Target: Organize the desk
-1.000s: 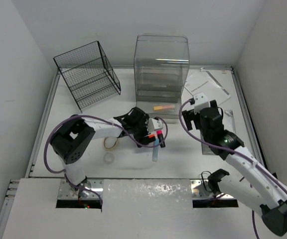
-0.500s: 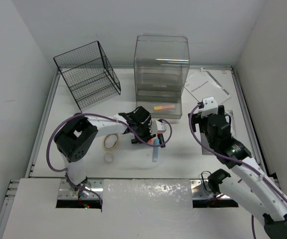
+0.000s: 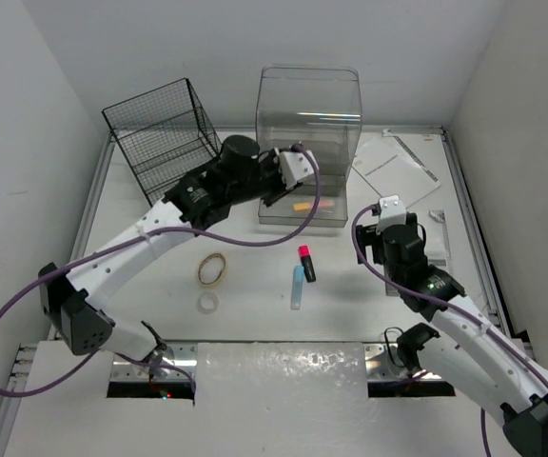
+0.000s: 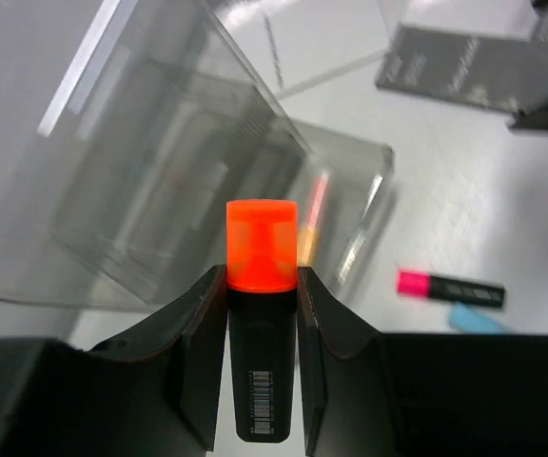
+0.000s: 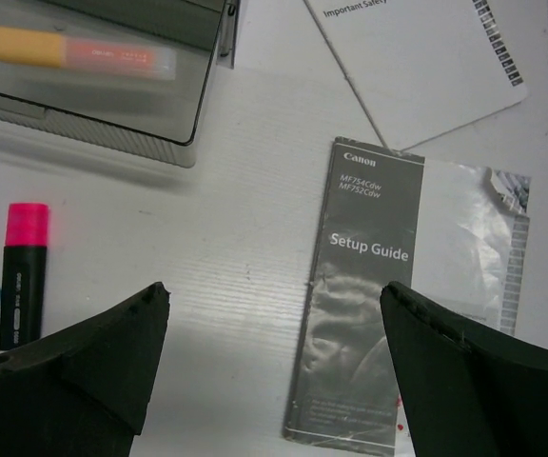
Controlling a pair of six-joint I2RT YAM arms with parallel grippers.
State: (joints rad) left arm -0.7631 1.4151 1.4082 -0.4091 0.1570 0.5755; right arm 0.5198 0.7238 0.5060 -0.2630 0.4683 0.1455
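The desk (image 3: pixel 150 271) carries scattered stationery. My left gripper (image 3: pixel 286 179) is raised in front of the clear drawer unit (image 3: pixel 308 133) and is shut on an orange-capped highlighter (image 4: pixel 262 257). Its black body stands between the fingers, with the cap pointing at the drawer unit (image 4: pixel 160 162). A pink highlighter (image 3: pixel 305 263) and a light blue pen-like thing (image 3: pixel 297 287) lie mid-desk. My right gripper (image 5: pixel 274 305) is open over bare desk, just left of a grey Setup Guide booklet (image 5: pixel 398 324). In the top view the right gripper (image 3: pixel 388 236) hovers at the right.
A black wire basket (image 3: pixel 167 143) stands back left. The open bottom drawer (image 5: pixel 112 86) holds a yellow-capped pen (image 5: pixel 84 55). White papers (image 3: pixel 393 167) lie back right. A tan ring (image 3: pixel 211 269) and a small clear ring (image 3: pixel 207 302) lie front left.
My left gripper shut on the orange highlighter at mid-desk, then lifted it back toward the drawer unit. The right arm drew back a little toward me.
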